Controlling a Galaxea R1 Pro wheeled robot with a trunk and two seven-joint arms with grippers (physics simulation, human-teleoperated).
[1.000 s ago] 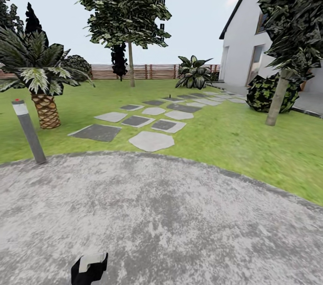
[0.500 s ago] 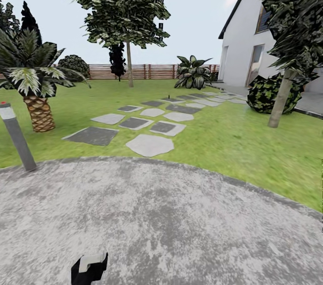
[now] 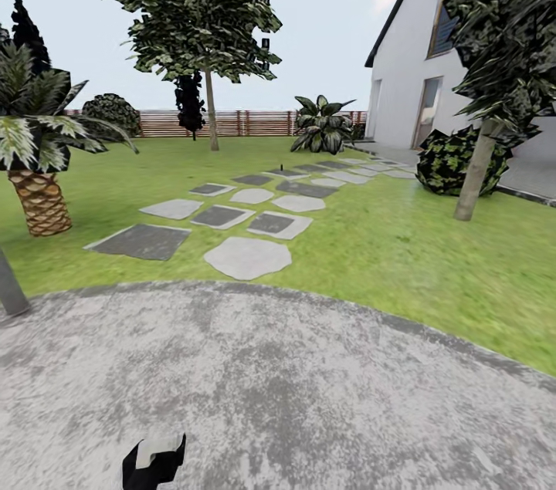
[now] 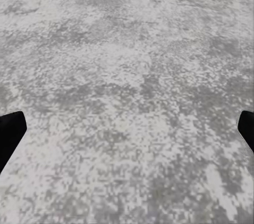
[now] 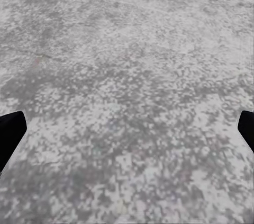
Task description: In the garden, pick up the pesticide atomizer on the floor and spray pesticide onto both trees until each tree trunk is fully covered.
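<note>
Left tool and right tool spread wide over grey gravel (2 trunks ahead)

Open gravel lies ahead. A post stands at ten o'clock, a palm behind it. Grass and stepping stones run unobstructed to twelve; a trunk blocks two o'clock.

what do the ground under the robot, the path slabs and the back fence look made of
Grey speckled round ground patch: looks like gravel or rough concrete, matte and mottled. Flat pale and dark grey path slabs: probably stone, smooth, irregular edges. Brown horizontal-slat fence: looks wooden, with upright posts.
</note>
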